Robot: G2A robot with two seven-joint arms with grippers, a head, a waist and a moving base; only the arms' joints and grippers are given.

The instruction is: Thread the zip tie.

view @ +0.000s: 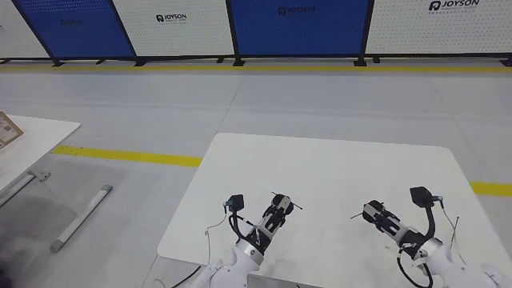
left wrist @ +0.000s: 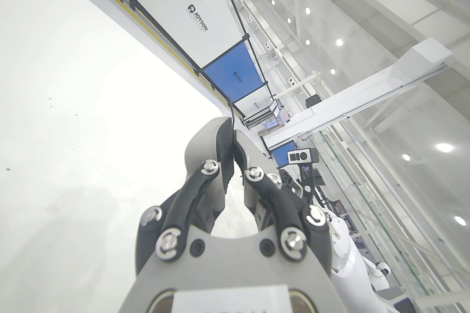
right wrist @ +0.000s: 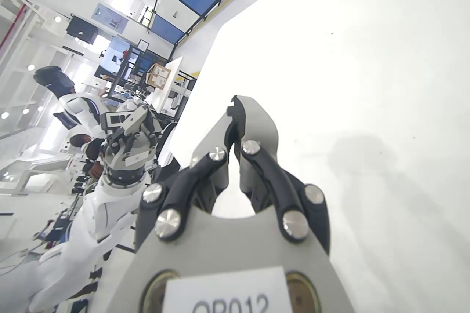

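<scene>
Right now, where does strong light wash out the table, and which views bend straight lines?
Left wrist view: the table is almost pure white glare, ceiling lamps flare, the zip tie reads dark. Right wrist view: table bright, less washed out. Both wrist views curve the edges of the wall panels. Top view: even light, nearly straight lines.

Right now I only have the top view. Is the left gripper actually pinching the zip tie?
Observer: Yes. The left wrist view shows the left gripper shut on the zip tie, a thin black strip poking out past its tips.
Operator: Right gripper?
Observer: Right gripper is shut too, pads together. From its wrist view I cannot tell whether anything is pinched between them.
</scene>
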